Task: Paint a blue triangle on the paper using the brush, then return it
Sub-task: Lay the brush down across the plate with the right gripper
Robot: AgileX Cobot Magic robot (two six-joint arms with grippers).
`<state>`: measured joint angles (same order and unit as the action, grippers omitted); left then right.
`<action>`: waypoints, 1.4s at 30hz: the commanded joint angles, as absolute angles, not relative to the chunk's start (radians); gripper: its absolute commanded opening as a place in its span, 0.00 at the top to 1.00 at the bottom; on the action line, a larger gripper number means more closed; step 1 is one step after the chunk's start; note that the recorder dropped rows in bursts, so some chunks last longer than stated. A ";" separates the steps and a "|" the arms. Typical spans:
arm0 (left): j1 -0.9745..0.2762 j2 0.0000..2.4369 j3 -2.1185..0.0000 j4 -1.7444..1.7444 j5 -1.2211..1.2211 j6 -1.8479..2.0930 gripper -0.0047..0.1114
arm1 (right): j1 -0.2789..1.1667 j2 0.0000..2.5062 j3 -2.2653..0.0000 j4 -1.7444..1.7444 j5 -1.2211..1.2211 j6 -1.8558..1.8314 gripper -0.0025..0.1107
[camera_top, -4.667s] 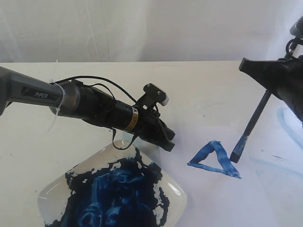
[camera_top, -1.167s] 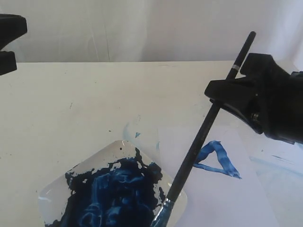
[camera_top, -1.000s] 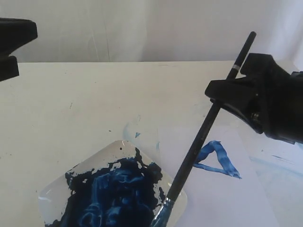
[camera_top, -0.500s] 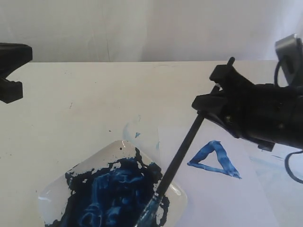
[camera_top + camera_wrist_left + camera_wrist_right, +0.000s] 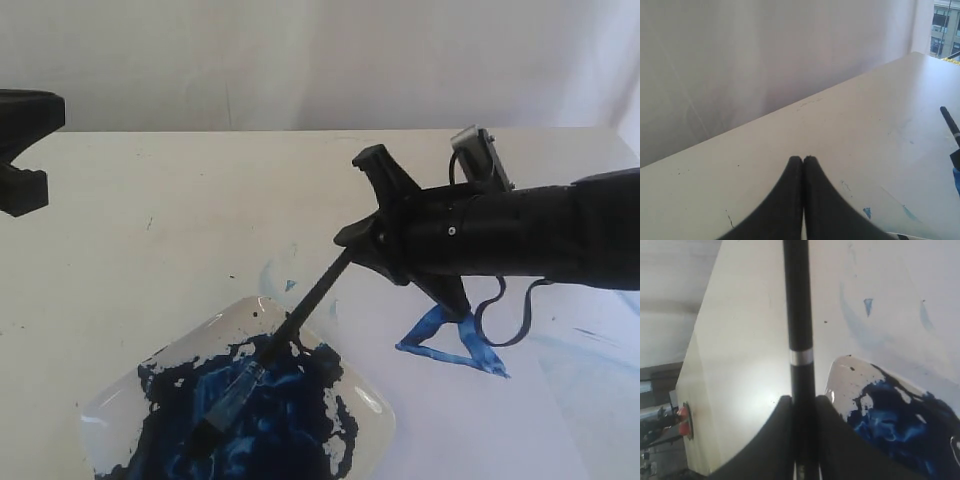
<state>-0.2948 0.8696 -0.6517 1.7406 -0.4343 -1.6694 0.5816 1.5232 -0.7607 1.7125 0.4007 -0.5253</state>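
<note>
Clamping the brush (image 5: 300, 310), the right gripper (image 5: 802, 407) is holding its bristles in the paint dish (image 5: 110, 400), lower left; the blue triangle (image 5: 470, 345) is sitting finished on the paper (image 5: 450, 420). Return step is apparently proceeding, calling next for a release; the left gripper (image 5: 803, 165) is idling closed.

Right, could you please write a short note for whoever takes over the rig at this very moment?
Left gripper: shut, empty, raised off to the left side.
Right gripper: shut on the brush, gripping the black handle.
Brush: tilted, with its bristle end down over the blue paint in the paint dish.
Blue triangle: painted on the paper, to the right of the dish, partly hidden by the right arm.
Done: the triangle.
Left: the brush is not yet released. Probably set it down, open the gripper and draw the arm back.
</note>
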 commanded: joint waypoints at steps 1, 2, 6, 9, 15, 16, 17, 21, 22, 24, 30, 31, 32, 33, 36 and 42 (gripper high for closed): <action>-0.303 0.862 -0.650 1.744 -0.431 -1.670 0.96 | 0.615 1.569 -0.780 1.744 0.288 -0.542 0.98; -0.303 0.862 -0.650 1.744 -0.432 -1.670 0.96 | 0.628 1.571 -0.782 1.744 0.253 -0.542 0.98; -0.303 0.862 -0.650 1.744 -0.443 -1.677 0.96 | 0.711 1.577 -0.790 1.744 0.078 -0.543 0.98; -0.303 0.862 -0.650 1.744 -0.453 -1.677 0.96 | 0.757 1.579 -0.810 1.744 0.000 -0.543 0.98; -0.303 0.862 -0.650 1.744 -0.466 -1.677 0.96 | 0.807 1.598 -0.840 1.744 -0.070 -0.519 0.98; -0.303 0.862 -0.650 1.744 -0.469 -1.677 0.96 | 0.812 1.609 -0.842 1.744 -0.072 -0.517 0.98; -0.303 0.862 -0.650 1.744 -0.471 -1.677 0.96 | 0.820 1.620 -0.846 1.744 -0.076 -0.507 0.98; -0.303 0.862 -0.650 1.744 -0.477 -1.677 0.96 | 0.838 1.666 -0.848 1.744 -0.062 -0.458 0.98; -0.303 0.862 -0.650 1.744 -0.477 -1.677 0.96 | 0.838 1.676 -0.848 1.744 -0.056 -0.458 0.98; -0.303 0.862 -0.650 1.744 -0.477 -1.677 0.96 | 0.838 1.691 -0.848 1.744 -0.051 -0.458 0.98; -0.303 0.862 -0.650 1.744 -0.479 -1.677 0.96 | 0.838 1.728 -0.848 1.744 -0.050 -0.458 0.98; -0.303 0.862 -0.650 1.744 -0.479 -1.677 0.96 | 0.838 1.733 -0.848 1.744 -0.050 -0.458 0.98; -0.303 0.862 -0.650 1.744 -0.479 -1.677 0.96 | 0.838 1.738 -0.848 1.744 -0.050 -0.458 0.98; -0.303 0.862 -0.650 1.744 -0.479 -1.677 0.96 | 0.838 1.740 -0.848 1.744 -0.050 -0.458 0.98; -0.303 0.862 -0.650 1.744 -0.479 -1.677 0.96 | 0.838 1.747 -0.848 1.744 -0.052 -0.445 0.98; -0.303 0.862 -0.650 1.744 -0.482 -1.677 0.96 | 0.838 1.756 -0.848 1.744 -0.058 -0.440 0.98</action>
